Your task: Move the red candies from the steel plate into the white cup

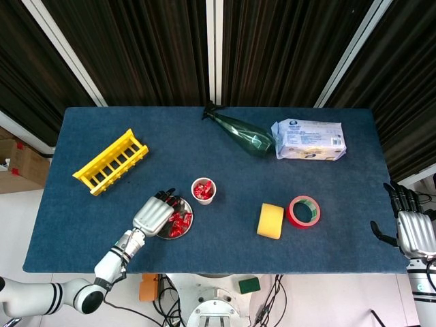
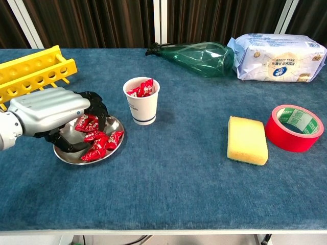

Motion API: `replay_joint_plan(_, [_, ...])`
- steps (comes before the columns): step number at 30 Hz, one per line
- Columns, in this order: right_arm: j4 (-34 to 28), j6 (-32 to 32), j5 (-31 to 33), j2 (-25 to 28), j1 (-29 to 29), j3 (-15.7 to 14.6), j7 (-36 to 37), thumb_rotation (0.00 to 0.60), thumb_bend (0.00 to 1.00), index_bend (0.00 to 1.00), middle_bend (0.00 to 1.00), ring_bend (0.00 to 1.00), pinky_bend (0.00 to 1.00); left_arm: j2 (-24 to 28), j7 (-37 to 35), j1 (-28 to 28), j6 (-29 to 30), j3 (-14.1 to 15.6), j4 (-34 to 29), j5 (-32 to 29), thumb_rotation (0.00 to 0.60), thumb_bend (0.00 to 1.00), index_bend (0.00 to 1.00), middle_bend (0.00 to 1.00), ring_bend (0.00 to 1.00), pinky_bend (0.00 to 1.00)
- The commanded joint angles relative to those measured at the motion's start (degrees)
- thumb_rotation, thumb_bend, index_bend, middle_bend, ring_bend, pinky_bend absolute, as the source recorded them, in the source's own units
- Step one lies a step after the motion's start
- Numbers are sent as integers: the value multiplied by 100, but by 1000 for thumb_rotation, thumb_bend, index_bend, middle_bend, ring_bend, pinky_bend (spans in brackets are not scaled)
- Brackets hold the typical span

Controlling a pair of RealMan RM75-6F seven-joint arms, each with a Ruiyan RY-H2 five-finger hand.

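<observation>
Several red candies (image 2: 97, 143) lie under left hand (image 2: 51, 109), fingers (image 2: 97, 109) curled onto pile; grip unclear; white cup (image 2: 141, 100) just right.

Candies (image 2: 99, 142) lie on the plate (image 2: 116, 147), left of the cup (image 2: 142, 106), which holds more.

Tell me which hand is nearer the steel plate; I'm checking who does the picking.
Left. The left hand is over the steel plate, fingers curled down among the red candies. The right hand hangs off the table's far right edge.
</observation>
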Motion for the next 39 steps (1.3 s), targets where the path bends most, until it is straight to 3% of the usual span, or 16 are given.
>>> replay_joint_plan(1, [0, -8, 2, 0, 3, -1, -2, 600, 327, 0, 0, 0, 0, -1, 4, 8, -5, -6, 3, 4, 600, 300, 411, 201, 80, 232])
replay_joint_plan(19, [-5, -25, -4, 6, 12, -9, 5, 600, 327, 0, 0, 0, 0, -48, -32, 79, -21, -46, 81, 85, 600, 343, 534, 207, 80, 232])
replay_joint_plan(29, [-4, -17, -13, 11, 9, -13, 17, 600, 327, 0, 0, 0, 0, 142, -37, 184, 234, -65, -189, 332, 600, 349, 558, 209, 80, 232])
replay_joint_plan(39, [-20, -1, -37, 16, 2, -23, 18, 600, 327, 0, 0, 0, 0, 673, 56, 194, 608, -442, -864, 461, 600, 349, 558, 209, 80, 232])
